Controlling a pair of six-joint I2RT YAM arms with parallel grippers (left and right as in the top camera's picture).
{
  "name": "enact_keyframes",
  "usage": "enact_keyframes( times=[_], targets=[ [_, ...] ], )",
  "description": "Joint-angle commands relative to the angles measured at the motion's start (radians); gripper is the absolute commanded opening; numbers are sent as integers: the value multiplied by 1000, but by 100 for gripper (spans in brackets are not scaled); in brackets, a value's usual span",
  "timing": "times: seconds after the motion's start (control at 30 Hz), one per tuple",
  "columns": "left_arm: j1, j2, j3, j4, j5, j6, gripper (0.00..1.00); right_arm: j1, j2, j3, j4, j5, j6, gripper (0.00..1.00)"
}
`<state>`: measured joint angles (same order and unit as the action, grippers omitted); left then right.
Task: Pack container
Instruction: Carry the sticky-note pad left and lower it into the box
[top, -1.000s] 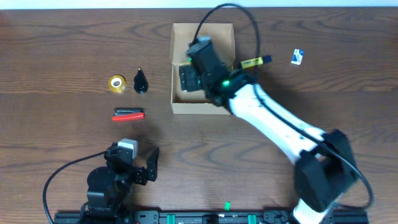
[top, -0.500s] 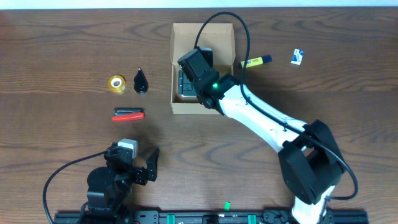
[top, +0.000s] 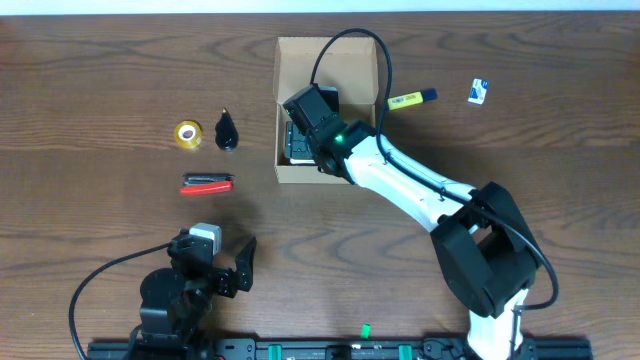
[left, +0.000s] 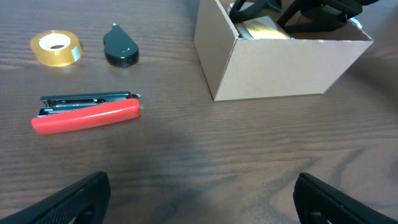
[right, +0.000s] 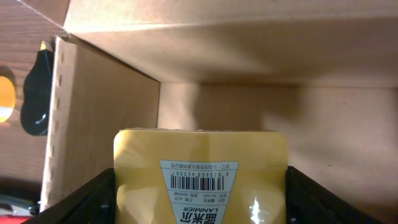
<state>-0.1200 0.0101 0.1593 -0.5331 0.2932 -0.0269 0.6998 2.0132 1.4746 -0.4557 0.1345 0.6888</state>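
The container (top: 350, 70), a tan cardboard box with its flap lid open, stands at the table's back middle. It also shows in the left wrist view (left: 280, 68). My right gripper (top: 305, 125) is down inside the box, at its left part. In the right wrist view its fingers (right: 200, 199) are shut on a yellow packet (right: 200, 155) with a barcode label, held against the box's inner wall (right: 249, 118). My left gripper (top: 218, 262) is open and empty near the front edge; it also shows in the left wrist view (left: 202, 199).
Left of the box lie a yellow tape roll (top: 187, 134), a black teardrop-shaped item (top: 226, 131) and a red stapler (top: 206, 184). A yellow and blue marker (top: 411, 99) and a small blue and white item (top: 478, 91) lie to its right.
My right gripper has moved down deeper into the box with the yellow packet. The left arm has not moved.
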Motion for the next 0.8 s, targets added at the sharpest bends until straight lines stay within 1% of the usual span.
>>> enact_keyframes(
  times=[0.0, 0.2, 0.33, 0.5, 0.7, 0.77],
  targets=[
    [-4, -6, -12, -1, 17, -6, 95, 9, 2, 11, 3, -12, 13, 68],
    [-4, -6, -12, -1, 17, -6, 95, 8, 2, 11, 3, -28, 13, 81],
    [-4, -6, -12, -1, 17, -6, 95, 8, 2, 11, 3, -27, 13, 88],
    [-4, -6, -12, -1, 17, -6, 95, 8, 2, 11, 3, -27, 13, 90],
    [-4, -6, -12, -1, 17, -6, 95, 6, 0, 11, 8, -27, 11, 91],
    [-4, -6, -12, -1, 17, -6, 95, 0, -9, 18, 11, -37, -10, 91]
  ],
)
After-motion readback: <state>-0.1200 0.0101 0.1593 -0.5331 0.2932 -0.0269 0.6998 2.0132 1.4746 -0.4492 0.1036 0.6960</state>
